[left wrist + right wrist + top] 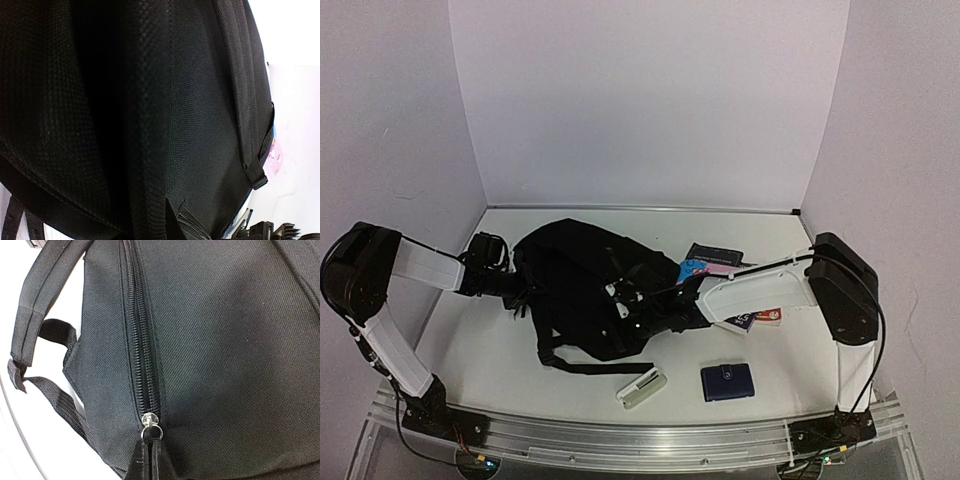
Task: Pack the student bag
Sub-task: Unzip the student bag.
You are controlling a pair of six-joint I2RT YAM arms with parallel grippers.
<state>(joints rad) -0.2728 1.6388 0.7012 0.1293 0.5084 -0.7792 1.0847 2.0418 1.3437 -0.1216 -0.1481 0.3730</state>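
Note:
The student bag (pixel 582 280), a large black backpack, lies flat mid-table with its straps (pixel 570 362) trailing toward the near edge. My left gripper (pixel 523 288) is at the bag's left edge. In the left wrist view, black fabric (pixel 200 125) fills the frame and bunches into a pinched fold at the bottom, hiding the fingers. My right gripper (pixel 625 298) rests on the bag's middle. In the right wrist view, its fingertips (pixel 150 462) are shut on the black pull tab of the silver zipper slider (pixel 150 421). The zipper teeth (pixel 137 335) beyond the slider are meshed.
A navy wallet (pixel 727 382) and a small white case (pixel 641 388) lie near the front edge. To the right of the bag lie a dark booklet (pixel 713 256), a pink and blue item (pixel 692 268) and a red, white and blue card (pixel 757 318). White walls enclose the table.

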